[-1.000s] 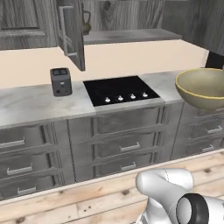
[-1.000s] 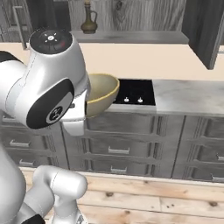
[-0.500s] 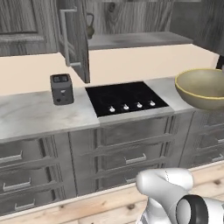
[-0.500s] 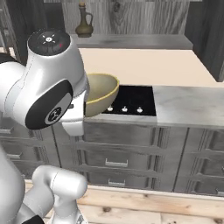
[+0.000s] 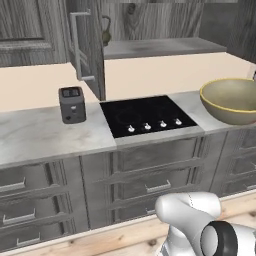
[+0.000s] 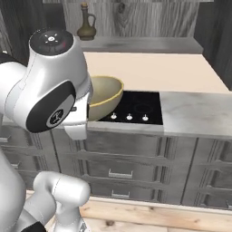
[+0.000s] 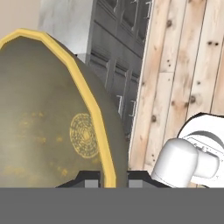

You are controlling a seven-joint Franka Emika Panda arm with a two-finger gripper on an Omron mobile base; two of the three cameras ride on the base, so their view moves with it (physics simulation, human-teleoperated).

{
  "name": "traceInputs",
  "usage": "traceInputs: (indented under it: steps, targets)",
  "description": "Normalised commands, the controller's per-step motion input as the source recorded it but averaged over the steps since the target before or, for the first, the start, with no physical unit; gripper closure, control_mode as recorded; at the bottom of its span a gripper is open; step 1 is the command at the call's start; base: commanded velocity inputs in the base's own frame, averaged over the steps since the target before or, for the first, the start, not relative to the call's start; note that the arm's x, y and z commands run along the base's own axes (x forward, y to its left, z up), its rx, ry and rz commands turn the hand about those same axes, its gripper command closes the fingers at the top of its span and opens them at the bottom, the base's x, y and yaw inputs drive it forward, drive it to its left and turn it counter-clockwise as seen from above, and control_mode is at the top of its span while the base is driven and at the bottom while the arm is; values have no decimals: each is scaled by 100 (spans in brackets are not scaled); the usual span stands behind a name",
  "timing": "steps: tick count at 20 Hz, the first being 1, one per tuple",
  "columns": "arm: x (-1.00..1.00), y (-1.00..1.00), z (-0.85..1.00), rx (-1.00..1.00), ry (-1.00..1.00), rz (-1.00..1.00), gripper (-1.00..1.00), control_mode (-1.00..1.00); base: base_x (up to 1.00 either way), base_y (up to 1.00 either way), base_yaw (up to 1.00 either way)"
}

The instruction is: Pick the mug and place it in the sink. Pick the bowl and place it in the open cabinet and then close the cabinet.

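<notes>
Bowl: the bowl (image 5: 232, 100) is carried in the air at desk height, to the right of the cooktop (image 5: 146, 115), mouth upward; judged, it is kept level for the lift to the cabinet.
Tool: the tool (image 7: 106, 178) is narrow, its two tips pinching the bowl's rim from inside and outside, in the hand view.
Cabinet: the cabinet (image 5: 87, 47) hangs above the cooktop, its left door swung out toward the room; the grey shelf (image 5: 160, 47) lies bare at its middle.
Jug: a brown jug (image 6: 86, 22) stands at the shelf's left end, beside the likely landing spot.
Obstacles: the open door edge and the jug bound the approach; judged, the bowl must rise past the shelf lip.
Desk: a toaster (image 5: 72, 104) stands on the desk (image 5: 40, 135), left of the cooktop, well apart from the bowl.
</notes>
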Motion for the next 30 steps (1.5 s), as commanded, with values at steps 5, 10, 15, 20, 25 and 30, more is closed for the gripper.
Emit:
traceInputs:
  steps: [5,10,15,20,25,30]
  targets:
    - [0,0,0,0,0,0,100,100,0,-19,1]
    - [0,0,0,0,0,0,100,100,0,-39,0]
    - [0,0,0,0,0,0,100,100,0,-31,0]
    - [0,0,0,0,0,0,100,100,21,2,0]
    - [0,0,0,0,0,0,100,100,69,-28,5]
    - [0,0,0,0,0,0,100,100,16,-60,13]
